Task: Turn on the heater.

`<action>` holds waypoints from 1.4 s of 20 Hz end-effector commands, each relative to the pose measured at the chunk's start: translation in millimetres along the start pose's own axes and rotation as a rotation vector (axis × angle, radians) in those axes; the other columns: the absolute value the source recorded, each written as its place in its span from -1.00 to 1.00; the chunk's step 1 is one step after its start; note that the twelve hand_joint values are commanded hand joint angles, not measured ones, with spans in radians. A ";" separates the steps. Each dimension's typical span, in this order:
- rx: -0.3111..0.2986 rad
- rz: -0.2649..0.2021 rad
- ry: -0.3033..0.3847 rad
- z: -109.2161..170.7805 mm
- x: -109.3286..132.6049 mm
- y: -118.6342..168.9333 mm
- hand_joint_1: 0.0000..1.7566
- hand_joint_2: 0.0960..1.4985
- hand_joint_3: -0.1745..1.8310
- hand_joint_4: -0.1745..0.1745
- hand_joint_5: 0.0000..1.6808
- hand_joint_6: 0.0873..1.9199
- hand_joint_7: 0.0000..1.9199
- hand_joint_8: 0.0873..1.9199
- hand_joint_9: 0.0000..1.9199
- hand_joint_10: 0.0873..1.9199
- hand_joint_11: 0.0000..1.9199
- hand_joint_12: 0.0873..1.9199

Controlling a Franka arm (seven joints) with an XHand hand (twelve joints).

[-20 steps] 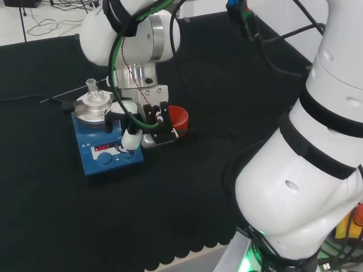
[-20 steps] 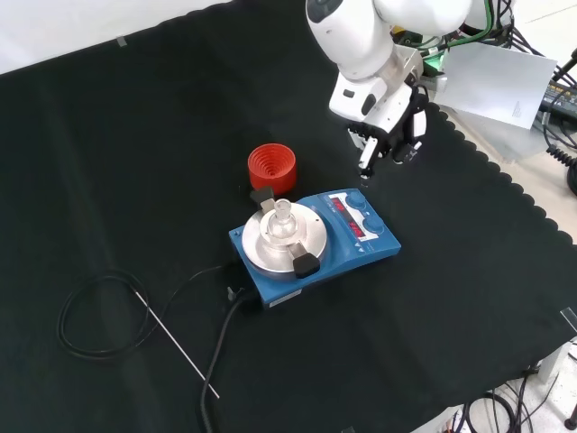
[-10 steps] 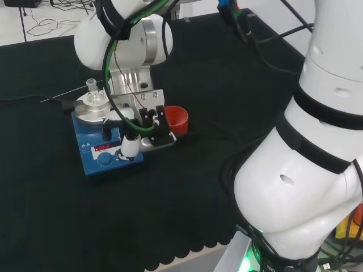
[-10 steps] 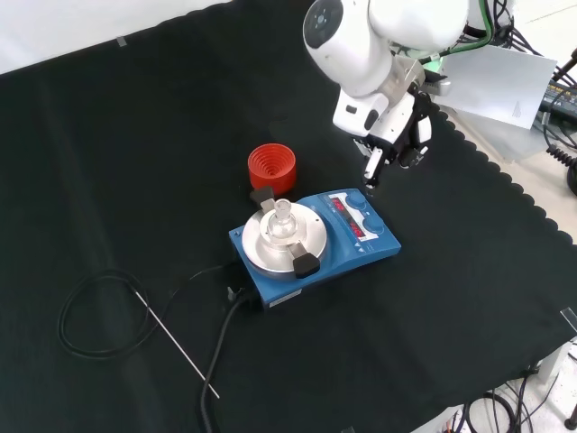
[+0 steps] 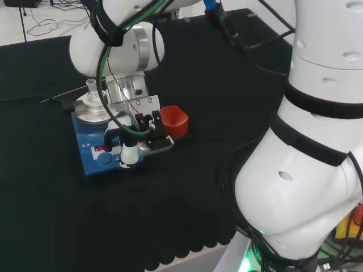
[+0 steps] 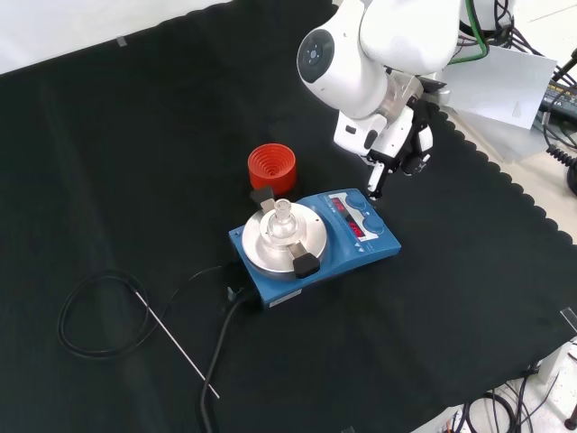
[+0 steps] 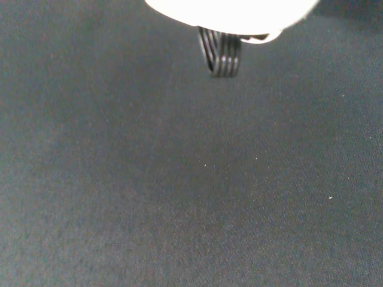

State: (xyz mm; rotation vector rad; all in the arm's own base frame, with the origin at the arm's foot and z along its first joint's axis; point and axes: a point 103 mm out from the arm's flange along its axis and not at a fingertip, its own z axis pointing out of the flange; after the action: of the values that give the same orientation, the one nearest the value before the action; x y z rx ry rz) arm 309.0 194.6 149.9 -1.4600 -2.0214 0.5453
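Observation:
The heater [image 5: 95, 160] [image 6: 370, 244] is a blue hotplate with a round silver top. A small glass flask [image 6: 282, 219] is clamped on it, and its front panel carries a red display and two knobs. In the head view the hand [image 5: 142, 136] hangs over the panel's right end, and one straight white-tipped finger [image 5: 129, 154] points down at the knob there. The front view shows the hand [image 6: 399, 144] just beyond the heater, its fingertip [image 6: 372, 188] a little above the knobs [image 6: 364, 213]. Contact cannot be told. The hand holds nothing.
A red ribbed ring stand [image 5: 173, 120] [image 6: 271, 167] sits on the cloth right behind the heater in the front view, close to the hand. A black power cable [image 6: 99, 316] and a thin metal rod [image 6: 176, 343] lie near the heater's plug end. The wrist view shows bare black cloth [image 7: 191, 179].
The hand has shifted lower in the head view, still over the heater's front panel. In the front view its fingertip has come down nearer the knobs.

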 end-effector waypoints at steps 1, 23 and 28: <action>0.026 0.008 -0.019 -0.3 1.7 4.0 0.65 -0.21 0.25 -0.37 -0.70 -0.46 0.67 0.67 0.75 0.63 0.41 0.45; 0.056 0.010 -0.021 4.3 -6.2 13.1 0.65 -0.21 0.27 -0.32 -0.68 -0.64 0.67 0.68 0.76 0.63 0.42 0.45; 0.066 0.015 -0.032 4.6 -3.6 15.4 0.65 -0.22 0.27 -0.32 -0.67 -0.65 0.67 0.67 0.76 0.63 0.42 0.45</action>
State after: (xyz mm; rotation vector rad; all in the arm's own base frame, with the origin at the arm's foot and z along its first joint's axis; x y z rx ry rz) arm 317.4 193.6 137.0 -1.4375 -1.9997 0.6234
